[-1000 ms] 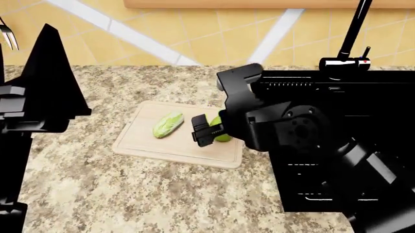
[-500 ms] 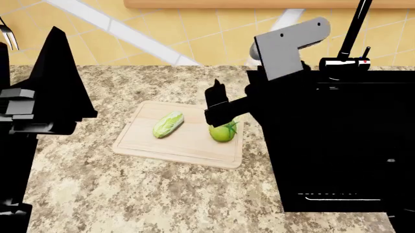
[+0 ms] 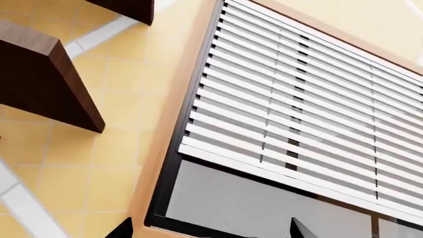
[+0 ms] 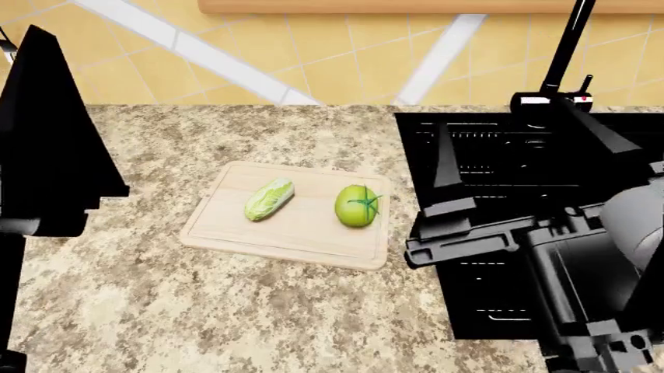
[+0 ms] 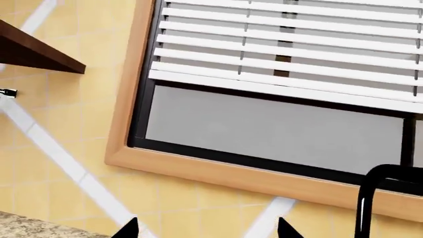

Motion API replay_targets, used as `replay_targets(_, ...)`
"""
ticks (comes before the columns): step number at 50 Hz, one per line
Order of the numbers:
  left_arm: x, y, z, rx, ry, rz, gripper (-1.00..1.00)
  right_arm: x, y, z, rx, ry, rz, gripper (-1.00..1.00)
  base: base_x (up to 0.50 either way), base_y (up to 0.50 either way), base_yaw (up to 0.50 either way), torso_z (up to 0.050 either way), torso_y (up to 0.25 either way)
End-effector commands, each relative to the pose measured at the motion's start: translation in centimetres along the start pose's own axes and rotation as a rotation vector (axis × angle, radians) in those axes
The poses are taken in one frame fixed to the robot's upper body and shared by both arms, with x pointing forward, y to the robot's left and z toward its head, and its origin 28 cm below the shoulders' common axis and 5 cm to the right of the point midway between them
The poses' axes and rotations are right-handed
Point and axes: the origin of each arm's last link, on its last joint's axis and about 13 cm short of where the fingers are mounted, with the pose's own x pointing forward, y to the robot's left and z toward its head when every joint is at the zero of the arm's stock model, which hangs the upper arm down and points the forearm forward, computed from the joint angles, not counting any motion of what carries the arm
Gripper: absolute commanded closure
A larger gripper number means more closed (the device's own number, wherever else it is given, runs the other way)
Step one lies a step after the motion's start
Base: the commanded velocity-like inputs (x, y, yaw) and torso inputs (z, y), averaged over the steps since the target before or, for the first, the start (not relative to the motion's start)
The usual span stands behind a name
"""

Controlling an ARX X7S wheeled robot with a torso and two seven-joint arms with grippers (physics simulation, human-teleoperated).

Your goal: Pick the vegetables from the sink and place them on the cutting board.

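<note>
One tomato (image 4: 357,205); one cabbage piece (image 4: 269,199) (both vegetables); one cutting board (image 4: 236,233); one sink (image 4: 623,167).

The 2 vegetables lay apart on the beige cutting board (image 4: 301,233): leafy cabbage piece (image 4: 269,199), round tomato (image 4: 356,205), beside the black sink (image 4: 518,148).

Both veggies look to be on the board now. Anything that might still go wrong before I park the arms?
The tomato is round and sits near the cutting board edge closest to the sink; a nudge might roll it off.

The right arm is raised high to the right of that edge, so only a low leftward sweep may clip it.

Both wrist cameras face the window, so neither shows the board while you move.
</note>
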Motion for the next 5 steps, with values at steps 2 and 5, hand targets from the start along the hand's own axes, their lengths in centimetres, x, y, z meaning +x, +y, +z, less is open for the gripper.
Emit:
replay_targets(2,-0.69,-0.07,1.28,-0.038,-0.147,0.039,-1.00,-2.93,-1.28,1.30,0.081,-0.079,-0.121,-1.00,0.00,0.00,0.00,0.000,0.000)
replay_targets(5,-0.78,-0.06,1.44,-0.047,-0.165,0.046,-1.00,-3.26,-1.58,1.62,0.093,-0.101,-0.144,-1.00,0.00,0.00,0.00,0.000,0.000)
